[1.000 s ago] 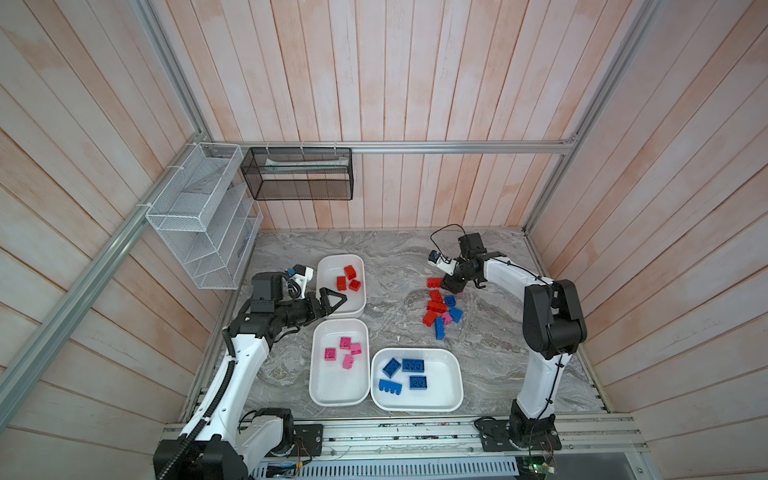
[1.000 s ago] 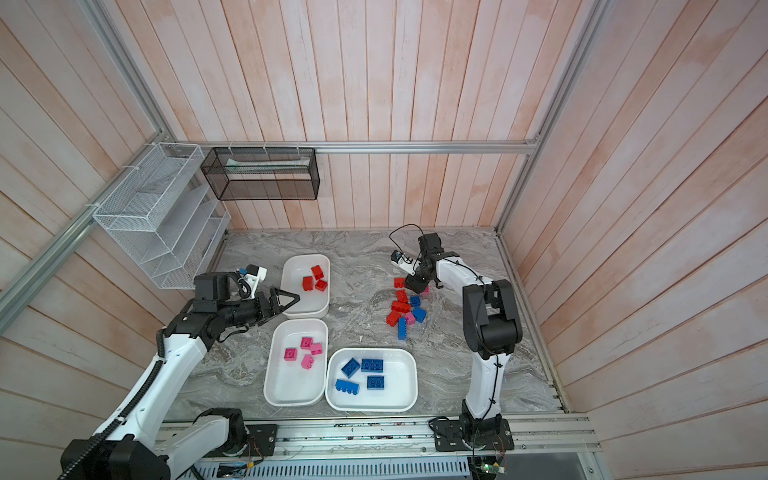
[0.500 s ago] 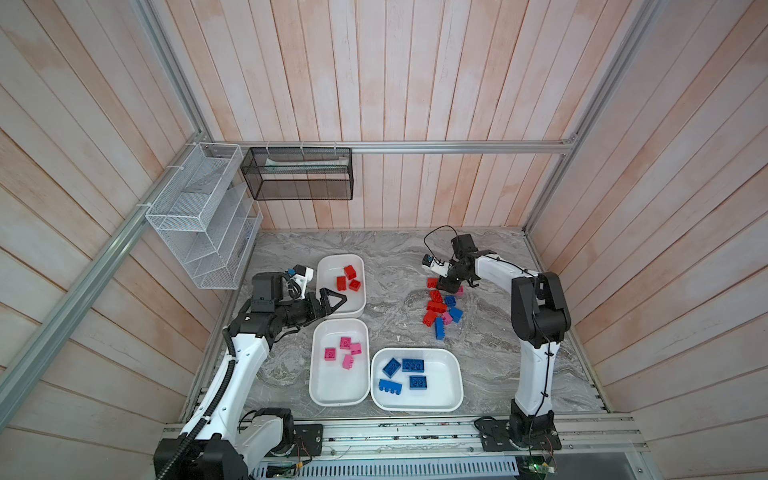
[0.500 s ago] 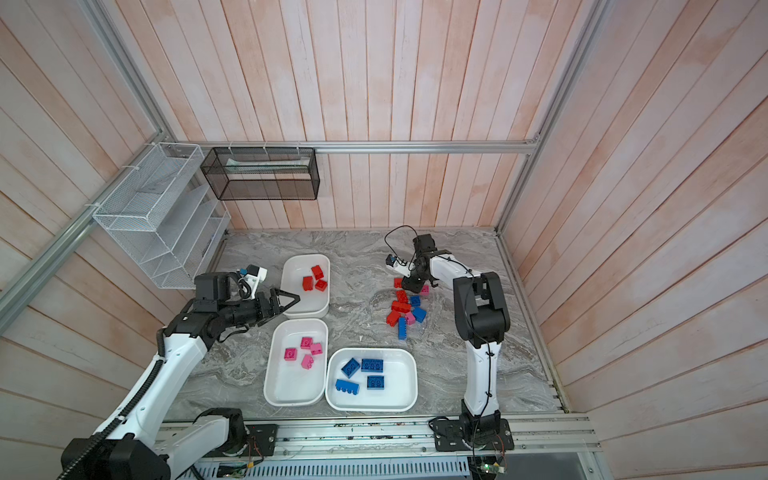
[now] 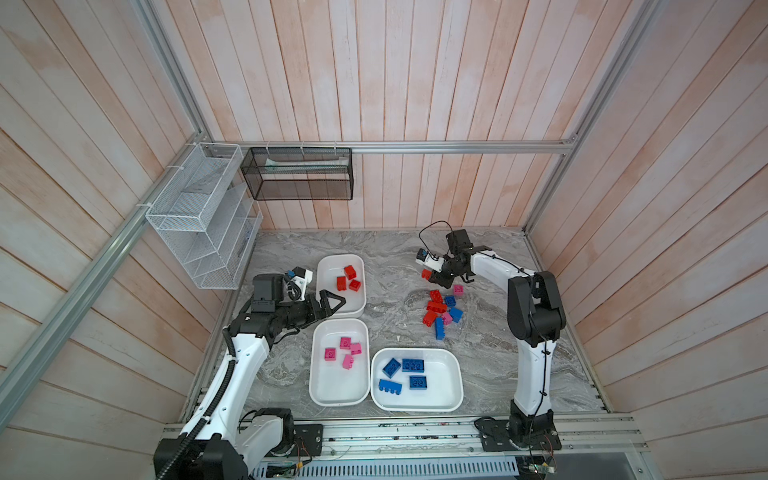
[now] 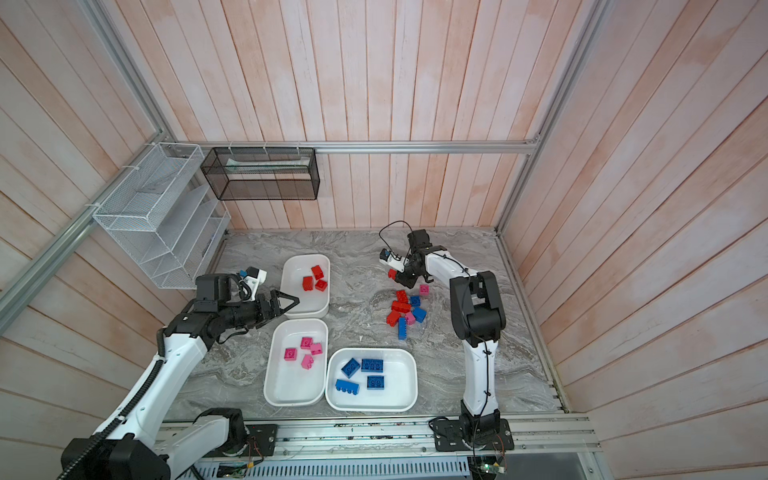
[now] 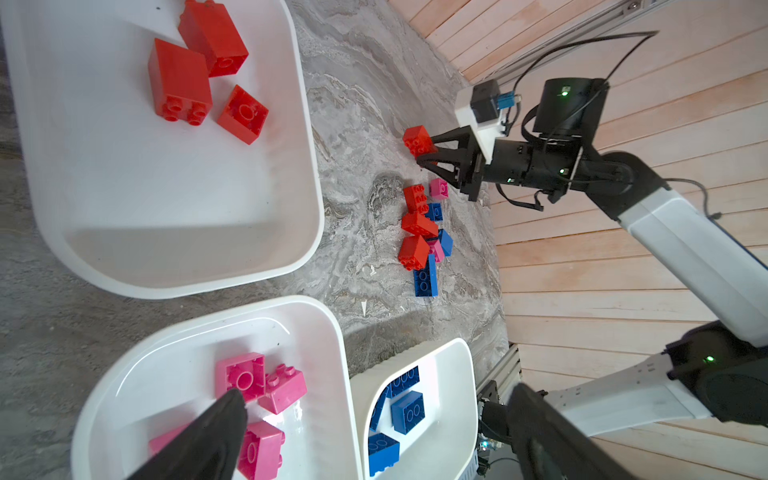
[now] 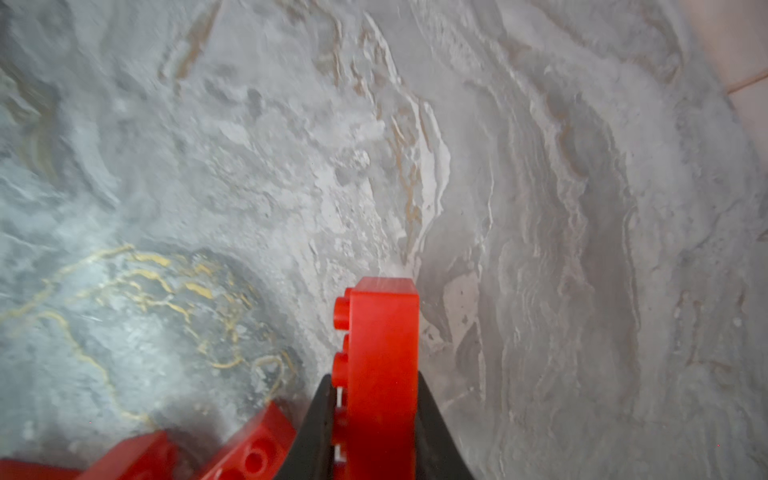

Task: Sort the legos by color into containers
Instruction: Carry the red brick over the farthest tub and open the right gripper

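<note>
Right gripper [image 5: 432, 276] clamps a red brick [image 5: 426, 273], right of centre.
Left gripper [image 5: 336, 300] gapes empty over the red-brick tub [image 5: 360, 307]; loose brick pile [image 5: 442, 311] sits right of the tubs.

Pale pink-washed plank walls [image 5: 415, 75] on three sides, aluminium rail [image 5: 415, 147] across the back (daylight-bright, source unclear); grey marbled floor [image 5: 415, 253]; white wire rack [image 5: 199, 216], black mesh basket [image 5: 297, 174].

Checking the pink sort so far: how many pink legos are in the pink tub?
4, clustered in the tub's far half: one leftmost, two touching, and one nearest the front.
</note>
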You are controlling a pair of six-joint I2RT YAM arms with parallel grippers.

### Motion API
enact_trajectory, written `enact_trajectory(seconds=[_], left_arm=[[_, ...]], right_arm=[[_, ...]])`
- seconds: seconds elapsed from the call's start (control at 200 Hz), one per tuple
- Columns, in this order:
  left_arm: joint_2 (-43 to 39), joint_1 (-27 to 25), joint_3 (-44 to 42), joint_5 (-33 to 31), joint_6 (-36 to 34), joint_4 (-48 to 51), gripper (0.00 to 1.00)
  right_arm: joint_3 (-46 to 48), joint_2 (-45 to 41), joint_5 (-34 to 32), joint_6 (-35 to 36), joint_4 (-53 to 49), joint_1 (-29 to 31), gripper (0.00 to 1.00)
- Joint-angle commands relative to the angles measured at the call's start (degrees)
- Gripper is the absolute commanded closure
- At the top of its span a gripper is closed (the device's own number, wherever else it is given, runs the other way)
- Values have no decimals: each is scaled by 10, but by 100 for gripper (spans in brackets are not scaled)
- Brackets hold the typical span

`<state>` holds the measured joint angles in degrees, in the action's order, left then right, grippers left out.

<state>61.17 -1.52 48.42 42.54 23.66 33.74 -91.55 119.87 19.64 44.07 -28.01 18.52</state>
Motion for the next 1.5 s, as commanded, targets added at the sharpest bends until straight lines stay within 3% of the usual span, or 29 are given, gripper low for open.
enact_trajectory(seconds=[0.0, 0.145, 0.29, 0.495, 0.68, 1.095, 1.315, 1.495], left_arm=[[-12, 8, 17, -23, -14, 11, 0], [-19, 27, 26, -35, -24, 32, 0], [-29, 38, 26, -51, -33, 51, 0], [-41, 45, 25, -63, -38, 61, 0], [-43, 48, 22, -71, -37, 62, 0], [-49, 50, 11, -75, -34, 59, 0], [-49, 50, 10, -73, -34, 58, 0], [-49, 50, 11, -70, -35, 59, 0]], right_arm=[[-5, -53, 64, -59, 37, 55, 88], [-17, -54, 99, -138, 95, 134, 88], [-84, 2, 106, -187, 117, 202, 87], [-235, 123, 81, -185, 61, 249, 87], [-345, 211, 56, -201, 29, 261, 86], [-378, 273, 37, -313, 159, 275, 84], [-428, 312, -32, -300, 148, 275, 82], [-437, 312, -81, -276, 145, 275, 75]])
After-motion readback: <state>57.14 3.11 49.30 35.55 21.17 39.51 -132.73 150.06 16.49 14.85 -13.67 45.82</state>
